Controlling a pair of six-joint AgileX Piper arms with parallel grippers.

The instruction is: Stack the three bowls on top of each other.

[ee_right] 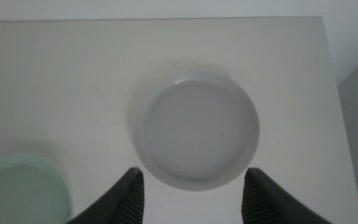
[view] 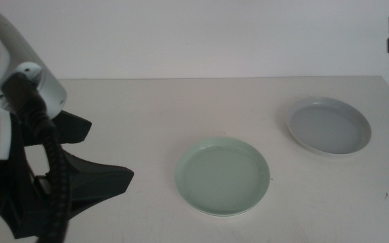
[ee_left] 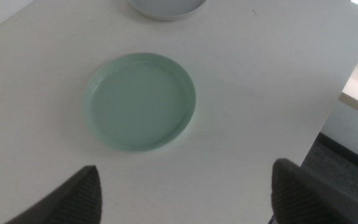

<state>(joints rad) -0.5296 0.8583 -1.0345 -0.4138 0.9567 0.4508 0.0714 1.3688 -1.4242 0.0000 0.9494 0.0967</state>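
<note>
Left end effector (view: pixel 80 158) spread wide beside mint bowl (view: pixel 223 176); right end effector (ee_right: pixel 191 193) open above grey-blue bowl (ee_right: pixel 196 128).

No readable text, label, brand, number or sign appears in any view.

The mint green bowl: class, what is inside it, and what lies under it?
The mint green bowl is empty inside, nothing stacked in it. It sits on the white table; whatever is directly beneath is covered.

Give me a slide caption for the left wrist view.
Open left gripper hovers above the mint green bowl; the grey-blue bowl sits beyond it.
</note>
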